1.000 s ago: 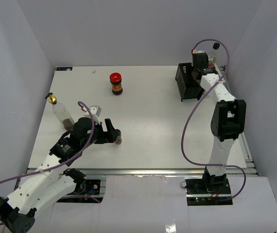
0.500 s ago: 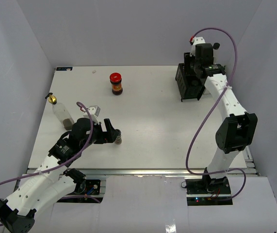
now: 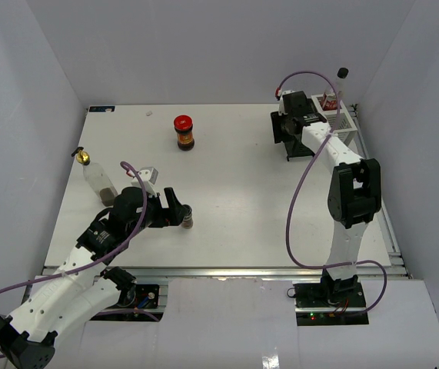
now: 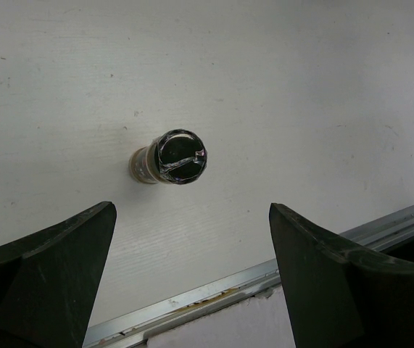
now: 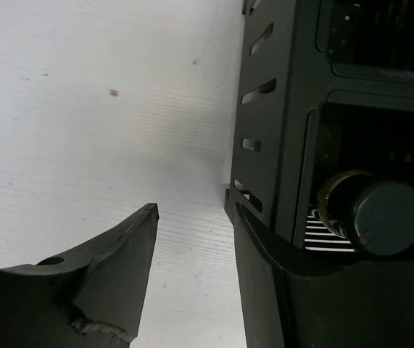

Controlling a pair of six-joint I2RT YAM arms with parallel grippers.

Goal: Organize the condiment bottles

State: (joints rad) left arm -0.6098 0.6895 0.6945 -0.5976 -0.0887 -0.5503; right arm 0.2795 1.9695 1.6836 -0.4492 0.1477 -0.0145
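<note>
One arm bent low, left gripper spread, seemingly above shaker

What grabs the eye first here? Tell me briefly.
The red-lidded jar stands alone at the far middle of the table. Near the front left, the left gripper, open, faces a small black-capped shaker. At the far right, the right gripper sits beside the black rack.
</note>
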